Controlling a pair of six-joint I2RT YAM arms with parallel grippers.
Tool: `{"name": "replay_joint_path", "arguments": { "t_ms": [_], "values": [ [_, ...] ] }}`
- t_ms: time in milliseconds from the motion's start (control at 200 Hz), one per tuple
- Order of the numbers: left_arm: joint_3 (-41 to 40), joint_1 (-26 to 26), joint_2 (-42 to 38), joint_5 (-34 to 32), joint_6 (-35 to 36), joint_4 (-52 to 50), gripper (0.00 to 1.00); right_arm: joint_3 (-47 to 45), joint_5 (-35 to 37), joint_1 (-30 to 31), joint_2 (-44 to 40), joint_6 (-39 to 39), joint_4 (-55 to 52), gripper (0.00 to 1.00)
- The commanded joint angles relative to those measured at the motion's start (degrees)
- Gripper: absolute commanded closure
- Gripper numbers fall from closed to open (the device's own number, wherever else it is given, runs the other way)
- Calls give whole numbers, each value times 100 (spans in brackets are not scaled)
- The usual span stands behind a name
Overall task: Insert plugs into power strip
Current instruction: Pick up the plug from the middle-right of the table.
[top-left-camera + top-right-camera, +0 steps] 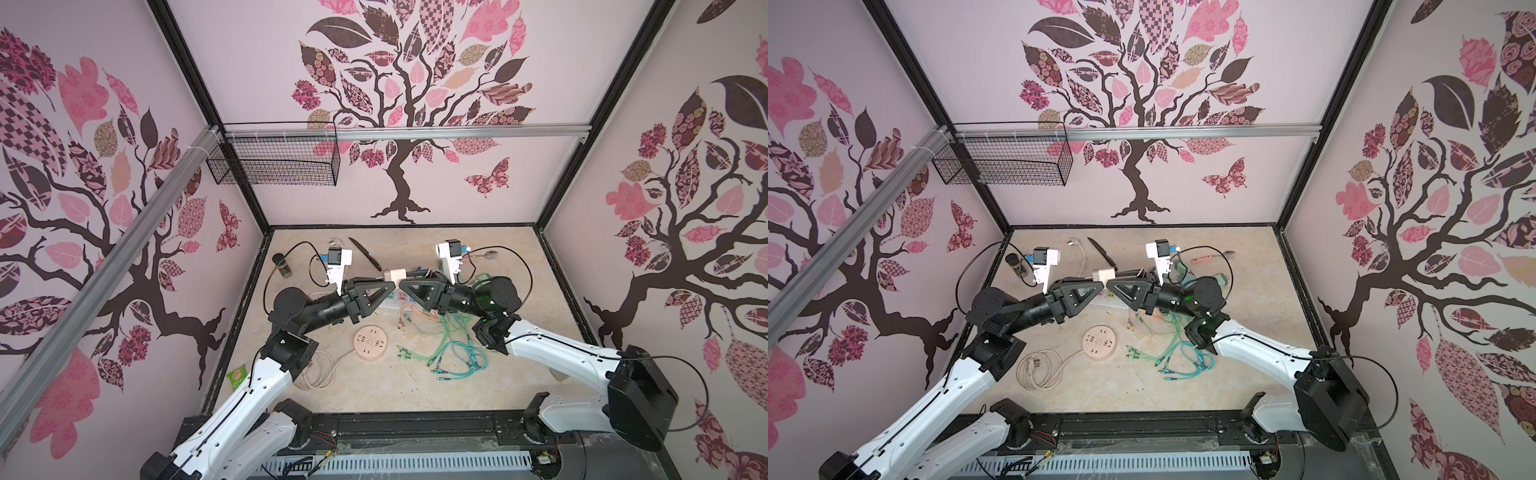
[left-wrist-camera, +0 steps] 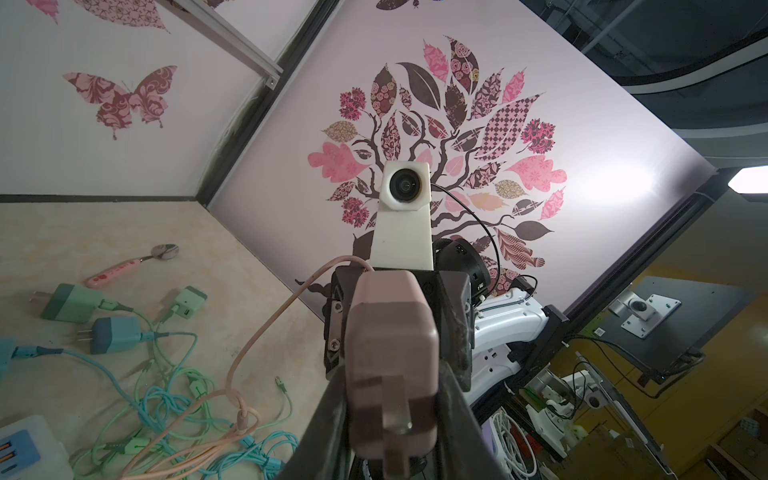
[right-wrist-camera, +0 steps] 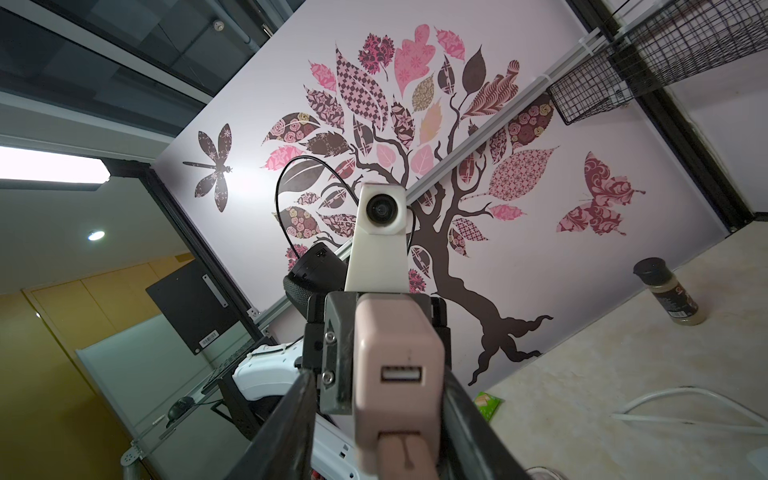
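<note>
A peach-pink plug (image 1: 392, 275) (image 1: 1103, 274) hangs in the air between both grippers, above the power strip (image 1: 387, 308) (image 2: 29, 432), which lies mostly hidden under them. My left gripper (image 1: 390, 285) (image 2: 392, 374) is shut on the plug (image 2: 392, 345), prongs towards its camera. My right gripper (image 1: 405, 286) (image 3: 380, 374) stands open around the cable end of the plug (image 3: 397, 357); one finger touches it, the other is a gap away. Mint green plugs (image 2: 70, 303) (image 2: 189, 301) and a teal plug (image 2: 116, 334) lie on the table with tangled cables (image 1: 449, 349).
A round pale pink socket hub (image 1: 370, 343) with a coiled white cord lies near the front. A spice jar (image 1: 284, 266), a knife (image 1: 365, 253) and a spoon (image 1: 486, 254) lie at the back. A green packet (image 1: 237, 376) sits front left. A wire basket (image 1: 274, 160) hangs on the wall.
</note>
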Motion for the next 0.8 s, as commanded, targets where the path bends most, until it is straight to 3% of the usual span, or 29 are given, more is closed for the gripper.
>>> {"name": "replay_joint_path", "arguments": {
  "t_ms": [0,515,795],
  "values": [
    [-106,-42,22,13,89,144,100,264,-11,52,117,-26,181,54],
    [-68,-61,-22,-36,367,-219,100,296,15,52,30,-222,-68,67],
    [113,-58,-99,-237,787,-1105,100,294,113,53,-160,-604,-579,77]
  ]
}}
